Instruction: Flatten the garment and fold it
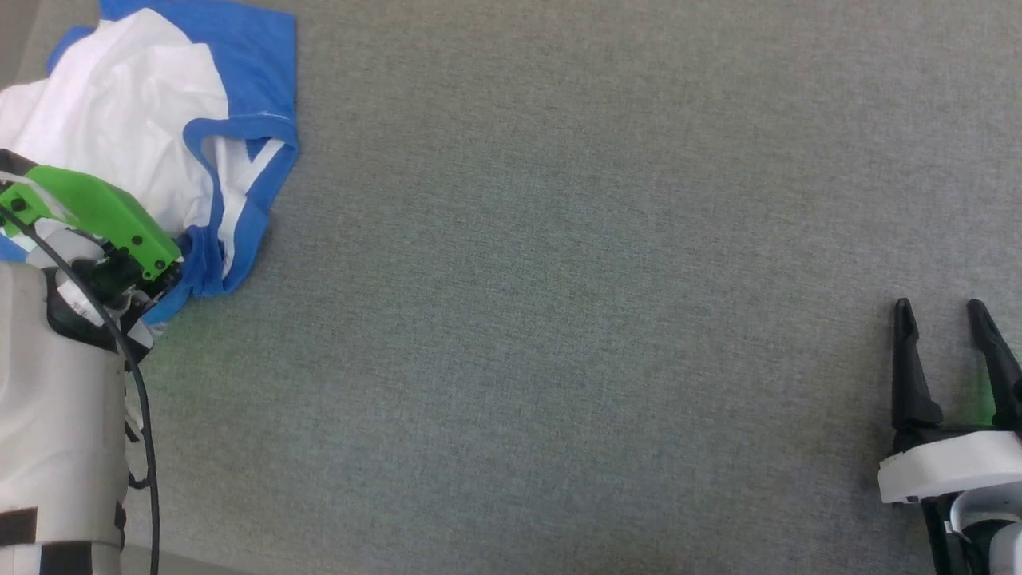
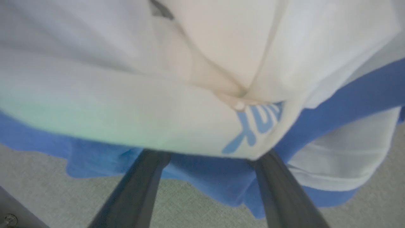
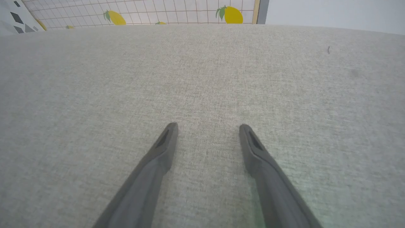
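White-and-blue garment (image 1: 136,120) is lying bunched upper left; left hand (image 2: 208,156), released, is sitting part-buried under a fold, likely to spread it; right hand (image 1: 939,307) is hovering released.

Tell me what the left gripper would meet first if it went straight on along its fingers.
The garment. The left gripper stands open with both fingertips hidden under the crumpled white fold, so cloth comes first. It is probably touching the cloth now, though depth is unclear.

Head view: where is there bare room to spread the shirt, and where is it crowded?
Free: the grey surface, from the garment across to the open right end effector. Crowded: the upper-left corner, where the left end effector meets the crumpled garment.
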You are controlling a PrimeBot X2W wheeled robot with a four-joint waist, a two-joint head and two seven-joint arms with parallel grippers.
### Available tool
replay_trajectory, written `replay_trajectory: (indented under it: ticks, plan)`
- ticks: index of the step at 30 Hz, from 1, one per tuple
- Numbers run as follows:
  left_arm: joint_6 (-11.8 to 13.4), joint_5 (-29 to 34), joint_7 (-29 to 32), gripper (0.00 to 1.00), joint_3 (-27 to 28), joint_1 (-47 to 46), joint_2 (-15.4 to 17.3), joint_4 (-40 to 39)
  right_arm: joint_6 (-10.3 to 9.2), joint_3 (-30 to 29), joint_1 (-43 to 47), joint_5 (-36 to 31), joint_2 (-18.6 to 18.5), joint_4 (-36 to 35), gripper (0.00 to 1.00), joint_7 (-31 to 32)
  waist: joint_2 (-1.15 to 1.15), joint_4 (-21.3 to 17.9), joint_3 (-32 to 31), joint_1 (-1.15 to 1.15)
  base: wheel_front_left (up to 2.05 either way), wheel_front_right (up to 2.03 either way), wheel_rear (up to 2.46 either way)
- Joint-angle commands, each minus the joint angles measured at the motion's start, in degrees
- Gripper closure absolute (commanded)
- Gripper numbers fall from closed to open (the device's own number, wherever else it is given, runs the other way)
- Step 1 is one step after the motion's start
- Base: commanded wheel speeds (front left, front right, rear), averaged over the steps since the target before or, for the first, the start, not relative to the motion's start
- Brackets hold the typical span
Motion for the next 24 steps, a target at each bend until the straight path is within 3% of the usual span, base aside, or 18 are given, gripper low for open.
replay_trajectory:
  ticks: [1, 3, 5, 11, 16, 24]
  plan:
    - [-1.4, -0.8, -0.4, 0.0, -0.7, 3.2, -1.8, 0.3, -0.08, -0.1, -1.1, -0.1, 0.0, -0.4, 0.0, -0.3, 0.0, 0.1, 0.2, -0.01, 0.0, 0.0, 0.0]
    - [-3.2, -1.6, -1.6, 0.0, -0.6, 4.3, -2.4, -0.5, -0.08, -0.1, -1.0, -0.2, 0.0, -0.4, 0.0, -0.2, 0.0, 0.3, 0.2, -0.01, 0.0, 0.0, 0.0]
    - [-4.1, -2.0, -5.0, 0.98, 0.5, 5.0, -2.6, -1.2, -0.08, -0.1, -1.1, -0.2, 0.0, -0.2, 0.0, -0.1, 0.0, 0.4, -0.1, -0.01, 0.0, 0.0, 0.0]
    - [-6.3, -3.4, -17.9, 1.0, 5.0, 5.1, -3.6, -1.8, -0.08, -0.1, -0.8, -0.1, 0.0, 0.6, 0.0, -0.1, 0.0, 1.4, -2.6, -0.01, 0.0, 0.0, 0.0]
    - [-9.7, -4.6, -27.5, 1.0, 8.4, 2.9, -3.1, -3.1, -0.08, 0.5, -0.6, 0.3, 0.0, 2.3, 0.0, -0.6, 0.0, 2.4, -6.3, -0.01, 0.0, 0.0, 0.0]
    - [-15.4, -5.9, -35.2, 1.0, 9.8, -4.6, -1.8, -7.9, -0.08, 1.6, 0.2, 2.7, 0.0, 7.2, 0.0, -2.5, 0.0, 2.7, -14.0, -0.01, 0.0, 0.0, 0.0]
